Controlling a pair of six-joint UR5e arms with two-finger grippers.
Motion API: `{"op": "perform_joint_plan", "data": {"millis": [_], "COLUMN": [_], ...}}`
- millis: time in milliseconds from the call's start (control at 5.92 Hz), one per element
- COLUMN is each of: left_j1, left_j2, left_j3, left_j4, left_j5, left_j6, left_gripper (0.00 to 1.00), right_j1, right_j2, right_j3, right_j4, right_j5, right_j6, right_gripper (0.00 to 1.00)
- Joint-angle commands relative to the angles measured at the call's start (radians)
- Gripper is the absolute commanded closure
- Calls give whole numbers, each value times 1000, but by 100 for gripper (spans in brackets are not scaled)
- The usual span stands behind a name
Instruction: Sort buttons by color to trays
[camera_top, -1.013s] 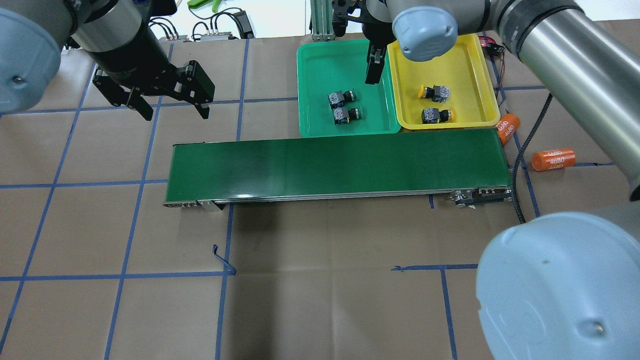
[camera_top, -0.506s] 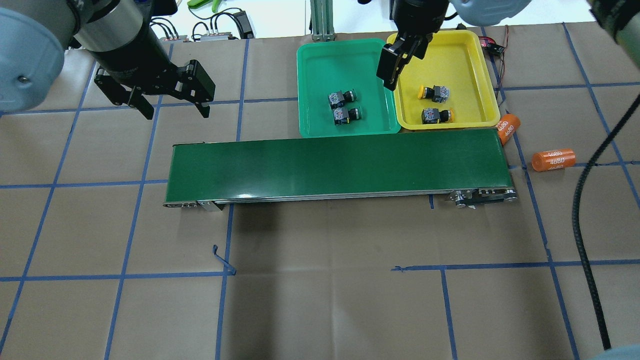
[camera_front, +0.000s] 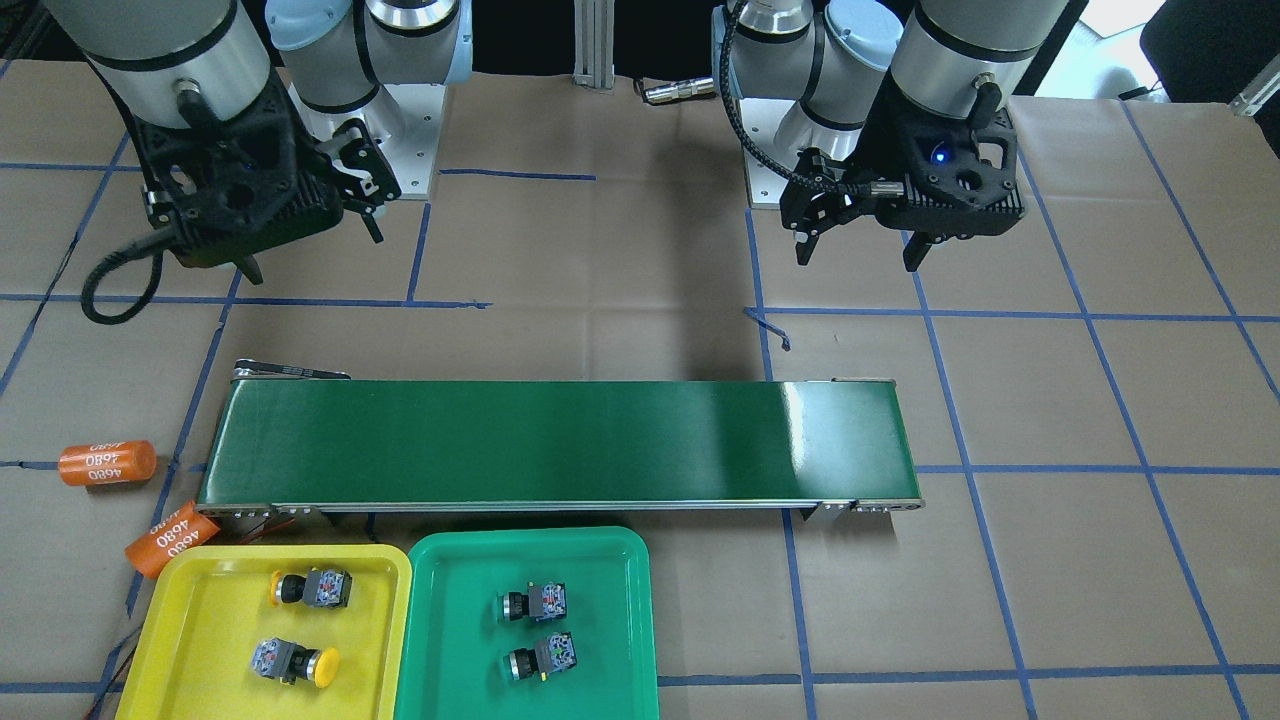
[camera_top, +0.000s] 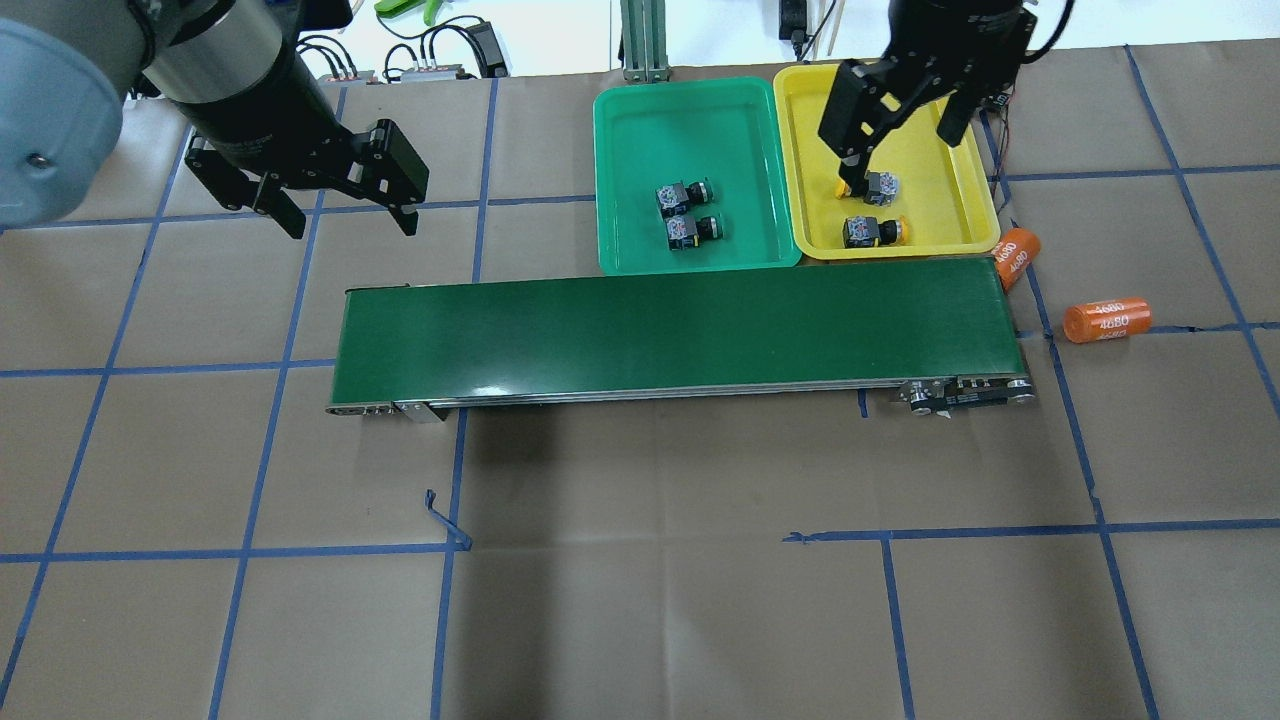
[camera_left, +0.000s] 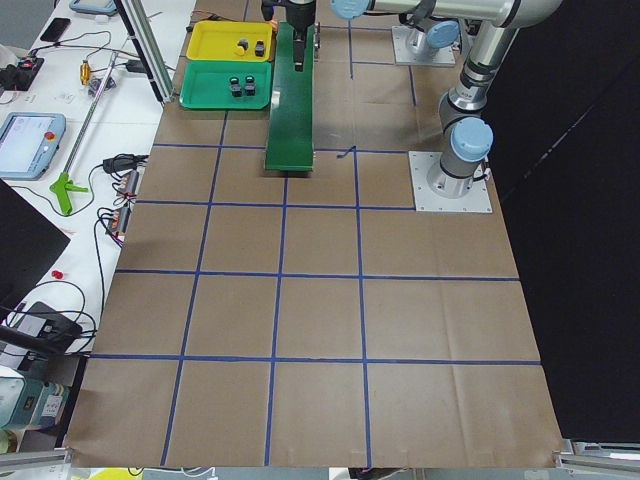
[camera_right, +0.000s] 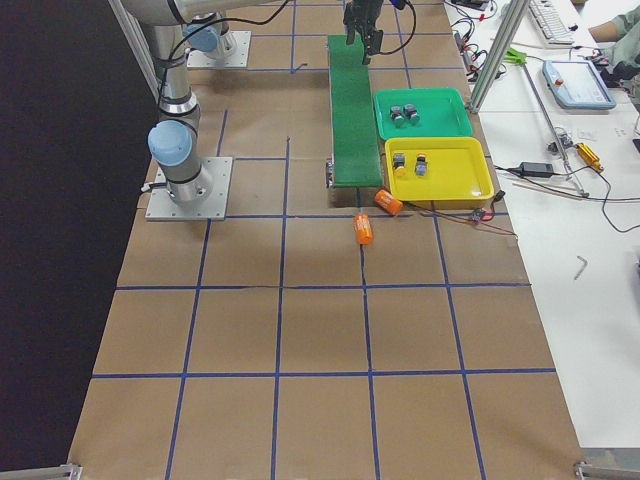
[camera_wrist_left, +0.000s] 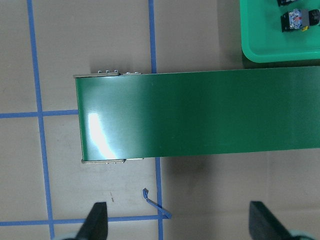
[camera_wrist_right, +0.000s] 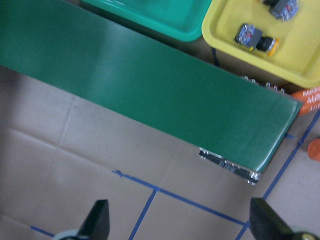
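Note:
Two green buttons lie in the green tray. Two yellow buttons lie in the yellow tray. The front view shows the same: green buttons, yellow buttons. My right gripper is open and empty, held high; in the front view it hangs on the robot's side of the conveyor. My left gripper is open and empty, high near the belt's left end. Both wrist views show spread, empty fingers.
A long dark-green conveyor belt lies across the table in front of the trays. Two orange cylinders marked 4680 lie by the belt's right end. Brown paper with blue tape lines covers the table.
The right arm has swung away from the trays' shared edge toward the right, and its big links have left the overhead view. The left gripper and the buttons have not moved.

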Motion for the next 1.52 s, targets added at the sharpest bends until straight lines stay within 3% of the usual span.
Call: {"op": "perform_joint_plan", "data": {"millis": [0,506,844,1013,1350], "left_j1": [1,1,1,1,1], "left_j2": [0,1,0,0,0], "left_j3": [0,-1,-1,-1,-1], "left_j4": [0,0,0,0,0], "left_j5": [2,0,3,3,3], "left_j6": [0,0,0,0,0], "left_gripper": [1,1,1,1,1], "right_j1": [-30,-27,-26,-29,-27], "right_j2": [-102,-128,-125,-128,-128], "right_j3": [96,156,203,260,224], "right_j4": [90,-81,-151,-246,-211], "right_j5": [7,-10,-5,-11,-13], "right_j6": [101,398,433,426,439], "right_gripper": [0,0,1,0,0]}}
